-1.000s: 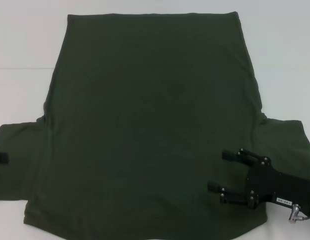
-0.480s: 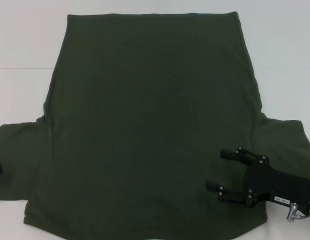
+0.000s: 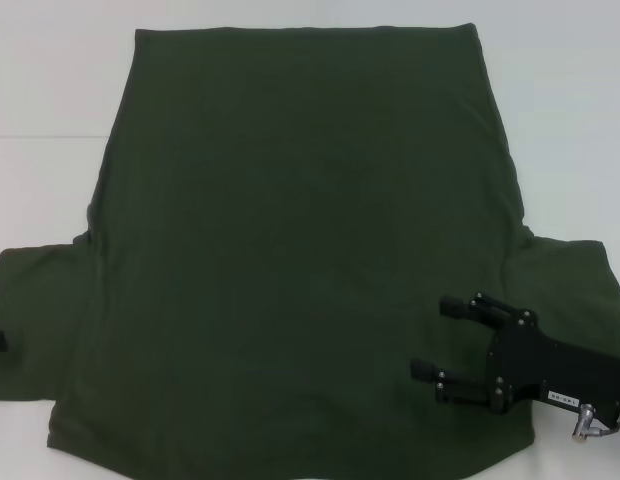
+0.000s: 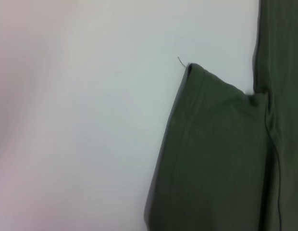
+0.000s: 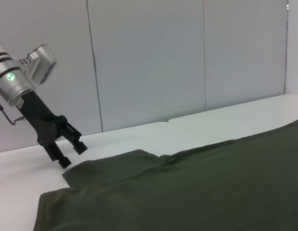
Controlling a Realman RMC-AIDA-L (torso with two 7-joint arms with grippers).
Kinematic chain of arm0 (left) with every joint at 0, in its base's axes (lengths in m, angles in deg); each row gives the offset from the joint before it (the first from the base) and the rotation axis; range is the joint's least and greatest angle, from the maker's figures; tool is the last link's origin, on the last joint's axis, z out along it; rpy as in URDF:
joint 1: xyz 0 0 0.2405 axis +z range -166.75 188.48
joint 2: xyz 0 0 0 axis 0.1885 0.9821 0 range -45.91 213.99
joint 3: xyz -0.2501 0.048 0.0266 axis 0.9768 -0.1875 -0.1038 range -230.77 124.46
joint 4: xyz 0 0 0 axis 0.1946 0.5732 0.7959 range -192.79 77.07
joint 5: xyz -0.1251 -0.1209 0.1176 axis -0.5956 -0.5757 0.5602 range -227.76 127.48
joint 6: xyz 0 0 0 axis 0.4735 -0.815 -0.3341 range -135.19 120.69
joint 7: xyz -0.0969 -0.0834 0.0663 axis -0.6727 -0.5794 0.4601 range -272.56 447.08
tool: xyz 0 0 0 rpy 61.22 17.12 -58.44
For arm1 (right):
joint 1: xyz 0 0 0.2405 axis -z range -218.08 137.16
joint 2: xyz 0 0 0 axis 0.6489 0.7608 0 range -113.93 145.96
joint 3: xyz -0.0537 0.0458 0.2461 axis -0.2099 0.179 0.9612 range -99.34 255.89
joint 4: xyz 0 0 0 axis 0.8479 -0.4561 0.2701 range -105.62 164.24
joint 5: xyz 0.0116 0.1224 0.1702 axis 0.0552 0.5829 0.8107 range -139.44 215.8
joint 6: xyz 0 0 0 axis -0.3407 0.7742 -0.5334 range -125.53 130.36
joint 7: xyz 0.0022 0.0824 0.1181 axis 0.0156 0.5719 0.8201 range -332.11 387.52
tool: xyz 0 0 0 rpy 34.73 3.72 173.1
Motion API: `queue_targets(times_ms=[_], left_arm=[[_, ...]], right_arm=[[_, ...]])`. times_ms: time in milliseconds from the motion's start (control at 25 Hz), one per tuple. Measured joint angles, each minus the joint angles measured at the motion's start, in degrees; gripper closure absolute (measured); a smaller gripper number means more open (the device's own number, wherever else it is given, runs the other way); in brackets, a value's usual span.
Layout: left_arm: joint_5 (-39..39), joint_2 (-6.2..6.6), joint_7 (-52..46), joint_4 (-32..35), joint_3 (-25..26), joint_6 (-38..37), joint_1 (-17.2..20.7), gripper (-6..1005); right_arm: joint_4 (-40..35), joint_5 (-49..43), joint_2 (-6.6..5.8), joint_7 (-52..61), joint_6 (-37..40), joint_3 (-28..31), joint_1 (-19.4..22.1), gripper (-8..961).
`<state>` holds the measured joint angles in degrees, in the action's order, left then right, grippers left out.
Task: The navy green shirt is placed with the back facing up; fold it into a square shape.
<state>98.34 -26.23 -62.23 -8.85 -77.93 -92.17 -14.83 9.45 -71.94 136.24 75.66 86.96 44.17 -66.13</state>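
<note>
**Olive shirt lying flat, both grippers poised at its sleeves**

The large dark olive-green cotton T-shirt (image 3: 300, 250) is lying spread flat, plain side up, on the white table (image 3: 50, 100), covering most of it. The black right gripper (image 3: 437, 338) is hovering over the shirt at about 4 o'clock, its fingers spread apart and grasping nothing. The left gripper (image 5: 71, 153) is hanging just above the sleeve at 9 o'clock, fingers parted, holding nothing.
</note>
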Motion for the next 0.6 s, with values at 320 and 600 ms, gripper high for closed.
queue_targets(times_ms=[320, 600], left_arm=[[0.01, -0.23, 0.13, -0.26, 0.03, 0.80, -0.12, 51], [0.02, -0.22, 0.14, -1.39, -0.07, 0.81, -0.21, 52]], right_arm=[[0.00, 0.00, 0.00, 0.04, 0.00, 0.00, -0.07, 23], [0.03, -0.01, 0.00, -0.07, 0.17, 0.00, -0.26, 23]])
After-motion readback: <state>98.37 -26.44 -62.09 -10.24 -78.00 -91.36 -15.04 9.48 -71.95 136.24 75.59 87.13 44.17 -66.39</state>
